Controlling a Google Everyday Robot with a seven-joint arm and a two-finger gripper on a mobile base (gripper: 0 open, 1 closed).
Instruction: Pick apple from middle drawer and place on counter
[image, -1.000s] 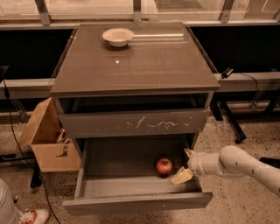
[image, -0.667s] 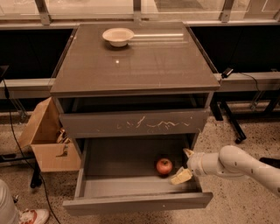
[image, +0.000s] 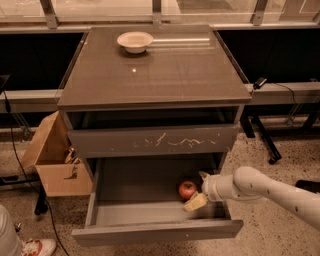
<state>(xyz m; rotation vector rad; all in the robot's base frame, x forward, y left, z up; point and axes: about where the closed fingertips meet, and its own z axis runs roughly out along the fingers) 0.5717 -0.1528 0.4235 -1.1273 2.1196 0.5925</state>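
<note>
Where the counter (image: 165, 75) tops the cabinet, the middle drawer (image: 135, 185) is seen pulled open beneath it. A pale bowl (image: 135, 41) is set at the counter's 11 o'clock. At the drawer floor's 4 o'clock the gripper (image: 198, 190) is held with fingers spread, and the apple (image: 186, 190) is found just at its 9 o'clock.

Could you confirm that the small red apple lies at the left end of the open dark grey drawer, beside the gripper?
Not quite: the camera view shows the small red apple at the right end of the open dark grey drawer, beside the gripper.
</note>
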